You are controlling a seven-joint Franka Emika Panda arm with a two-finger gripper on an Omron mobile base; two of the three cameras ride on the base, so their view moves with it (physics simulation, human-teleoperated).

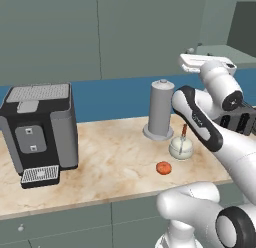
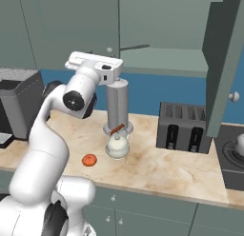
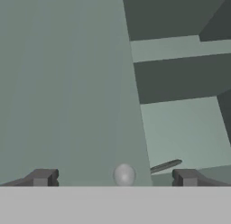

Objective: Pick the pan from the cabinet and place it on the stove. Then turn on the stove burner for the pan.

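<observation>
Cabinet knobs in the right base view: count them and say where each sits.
5: one knob beside the gripper, one on the open cabinet door, three on the lower fronts. Others may be hidden.

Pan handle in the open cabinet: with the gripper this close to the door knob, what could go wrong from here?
1. In the hand view the gripper is open with the cabinet's left door knob between its fingers; closing or advancing could catch the knob instead of the pan handle.
2. The thin handle offers a narrow grasp, so the pan may tilt or slip when lifted.
3. The open right door hangs over the toaster and stove; a carried pan might strike it.
</observation>
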